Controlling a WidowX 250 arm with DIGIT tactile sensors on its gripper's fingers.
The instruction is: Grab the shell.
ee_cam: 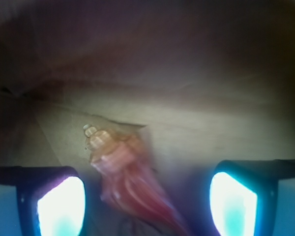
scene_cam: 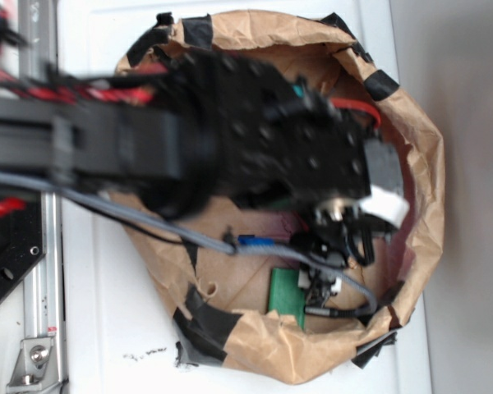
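Observation:
In the wrist view the shell [ee_cam: 125, 172] lies on the brown paper floor, tan-orange and ridged, its knobby pale wide end pointing away and its long tip running toward the bottom edge. My gripper [ee_cam: 147, 204] is open, one glowing pad [ee_cam: 61, 206] left of the shell and the other [ee_cam: 233, 206] well to its right; the shell sits between them, nearer the left pad, with gaps on both sides. In the exterior view the black arm [scene_cam: 255, 148] reaches down into the brown paper bag [scene_cam: 419, 164] and hides the shell and the fingertips.
The bag's crumpled walls, patched with black tape [scene_cam: 205, 320], ring the gripper closely. A green circuit board [scene_cam: 286, 294] and grey cables [scene_cam: 181, 230] hang from the arm. The bag stands on a white table [scene_cam: 107, 312]; a metal rail [scene_cam: 41, 279] runs along the left.

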